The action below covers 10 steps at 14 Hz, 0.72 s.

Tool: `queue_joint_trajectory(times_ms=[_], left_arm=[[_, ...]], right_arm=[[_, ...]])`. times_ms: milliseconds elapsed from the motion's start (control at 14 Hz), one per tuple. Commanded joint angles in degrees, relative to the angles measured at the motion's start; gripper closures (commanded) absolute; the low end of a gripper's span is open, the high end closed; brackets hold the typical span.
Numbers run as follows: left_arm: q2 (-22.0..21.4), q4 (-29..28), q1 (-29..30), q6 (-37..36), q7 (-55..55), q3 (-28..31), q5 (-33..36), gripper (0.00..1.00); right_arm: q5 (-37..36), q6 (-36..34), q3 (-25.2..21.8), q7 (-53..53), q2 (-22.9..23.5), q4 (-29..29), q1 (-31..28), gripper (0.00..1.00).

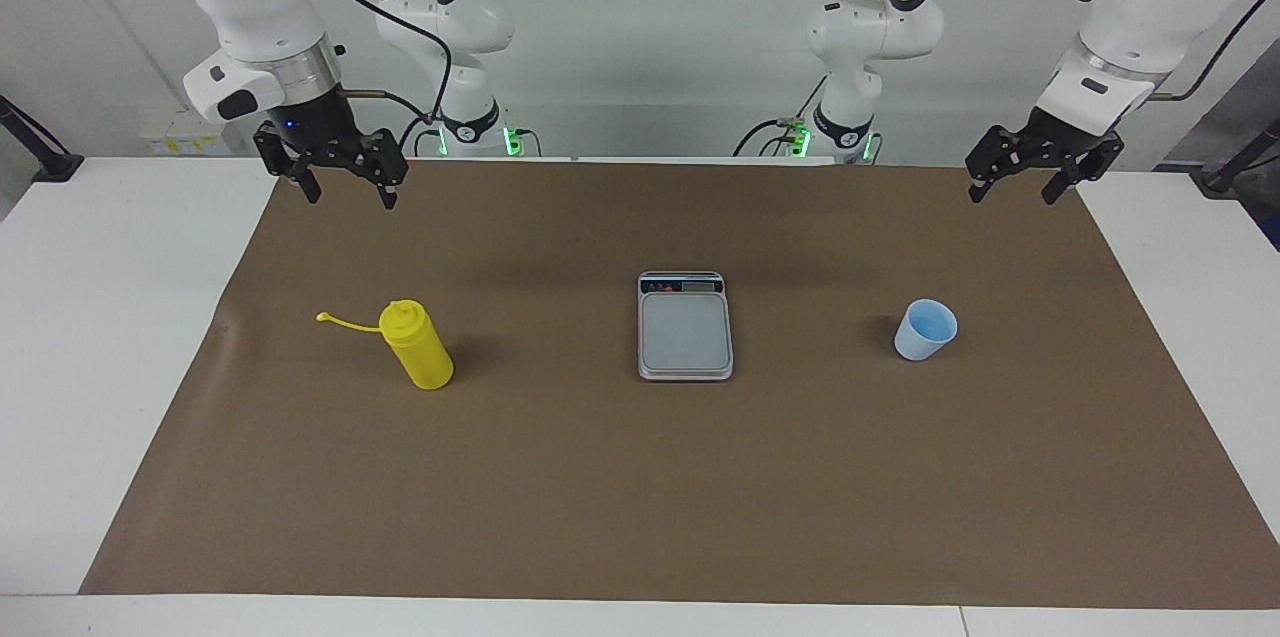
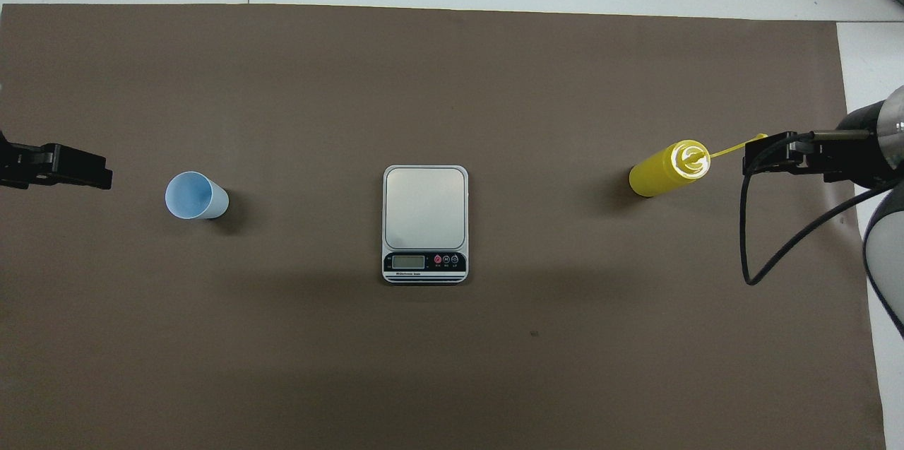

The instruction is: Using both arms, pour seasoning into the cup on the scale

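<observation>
The yellow seasoning bottle stands upright on the brown mat toward the right arm's end, its cap strap hanging out sideways; it also shows in the overhead view. The silver-grey scale lies mid-mat with a bare plate, display strip toward the robots. The pale blue cup stands upright on the mat toward the left arm's end, apart from the scale. My right gripper is open and empty, raised over the mat's end by the bottle. My left gripper is open and empty, raised over the mat's end by the cup.
A brown mat covers most of the white table. A black cable loops down from the right arm's wrist. Nothing else lies on the mat.
</observation>
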Motion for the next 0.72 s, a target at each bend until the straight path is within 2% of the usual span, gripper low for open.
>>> queue_joint_trajectory(times_ms=[0,286,644], left_arm=[[-0.72,-1.34,-0.97,-0.03,0.24,0.74,0.3,0.0],[-0.89,-1.87,-0.97,0.23,-0.02,0.74,0.3,0.0],[-2.65,-6.17,-0.53,4.0,-0.54,0.82,0.21,0.0]], right_arm=[[1.2,0.13,0.21,-0.08,-0.93,-1.1,-0.61,0.0],[1.2,0.04,0.21,-0.08,-0.93,-1.1,-0.61,0.0],[1.2,0.13,0.21,0.0,-0.93,-1.1,-0.61,0.0]])
